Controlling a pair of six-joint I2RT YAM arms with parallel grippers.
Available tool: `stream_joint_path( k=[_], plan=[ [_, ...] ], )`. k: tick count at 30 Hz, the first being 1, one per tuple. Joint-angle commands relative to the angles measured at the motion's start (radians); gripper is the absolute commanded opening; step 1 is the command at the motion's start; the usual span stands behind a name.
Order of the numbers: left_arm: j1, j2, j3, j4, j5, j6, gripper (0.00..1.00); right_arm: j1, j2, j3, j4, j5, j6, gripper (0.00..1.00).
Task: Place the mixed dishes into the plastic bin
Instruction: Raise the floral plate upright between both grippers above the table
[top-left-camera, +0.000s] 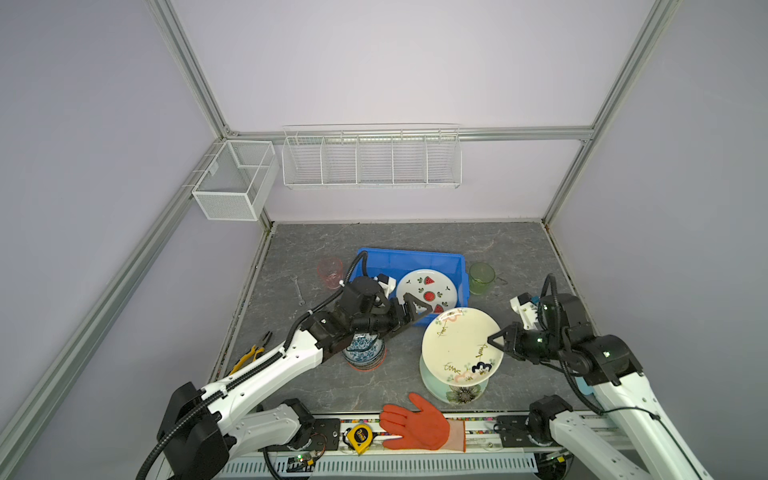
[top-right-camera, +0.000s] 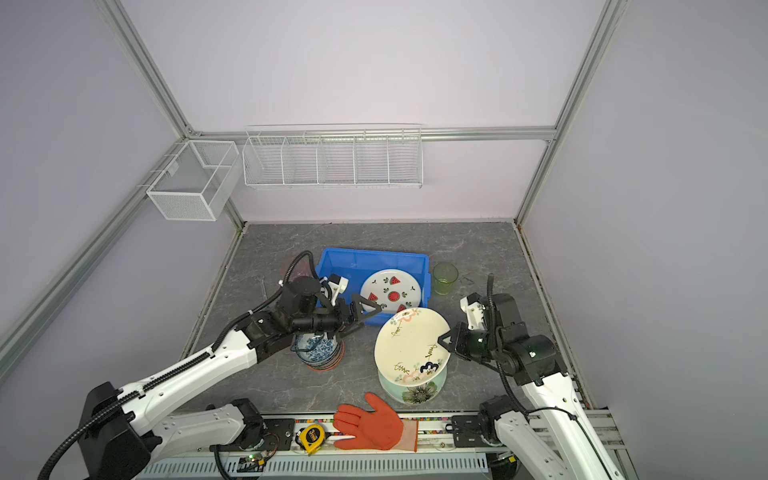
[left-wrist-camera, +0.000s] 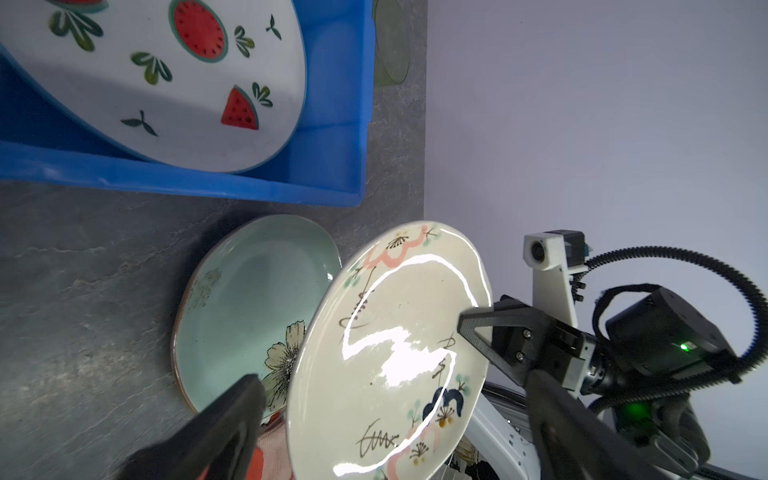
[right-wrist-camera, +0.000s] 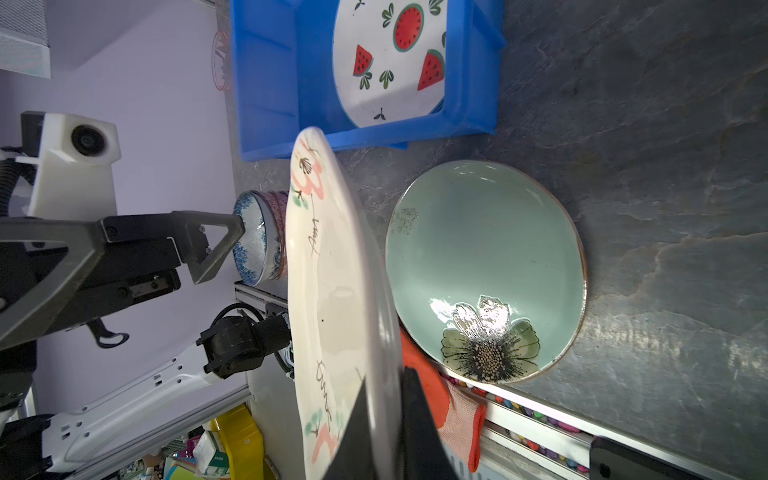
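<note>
Beside the bin, which holds only the watermelon plate, the right pincer clamps the raised cream plate, the left pincer gapes empty; mint plate, bowls and cups sit outside.

Left end effector agape; right clenched.

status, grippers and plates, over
Right gripper shut on cream plate, tilted above mint plate. Left gripper open, empty, over near wall of bin. Watermelon plate in bin. Left gripper may crowd the drop.
</note>
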Motion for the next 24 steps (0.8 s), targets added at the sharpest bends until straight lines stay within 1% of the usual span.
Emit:
stream_joint_path(
  k=[1, 4, 5, 8, 12, 15, 18, 19, 20, 24],
  plan=[
    [0.054, -0.029, -0.026, 0.038, 0.143, 0.027, 0.98, -0.005, 0.008, 0.051, 0.128, -0.115, 0.032, 0.06],
    [0.093, -0.038, -0.047, 0.072, 0.227, 0.027, 0.97, -0.012, 0.025, 0.067, 0.155, -0.131, 0.037, 0.06],
    [0.102, -0.035, -0.049, 0.078, 0.253, 0.062, 0.96, -0.014, 0.03, 0.071, 0.17, -0.139, 0.043, 0.07],
    [0.114, -0.019, -0.04, 0.072, 0.303, 0.092, 0.95, -0.022, 0.05, 0.072, 0.231, -0.18, 0.068, 0.06],
    [0.113, -0.015, -0.046, 0.116, 0.315, 0.082, 0.93, -0.031, 0.09, 0.074, 0.311, -0.224, 0.096, 0.06],
    [0.114, -0.003, -0.045, 0.126, 0.303, 0.078, 0.92, -0.037, 0.131, 0.089, 0.358, -0.252, 0.108, 0.06],
    [0.113, 0.014, -0.063, 0.2, 0.301, 0.043, 0.85, -0.042, 0.172, 0.112, 0.385, -0.271, 0.104, 0.06],
    [0.114, 0.018, -0.071, 0.23, 0.3, -0.001, 0.83, -0.043, 0.187, 0.119, 0.394, -0.28, 0.106, 0.06],
    [0.113, 0.023, -0.076, 0.252, 0.297, -0.017, 0.8, -0.042, 0.2, 0.125, 0.407, -0.289, 0.106, 0.07],
    [0.114, 0.03, -0.081, 0.284, 0.274, -0.04, 0.71, -0.043, 0.25, 0.138, 0.449, -0.32, 0.11, 0.07]
  ],
)
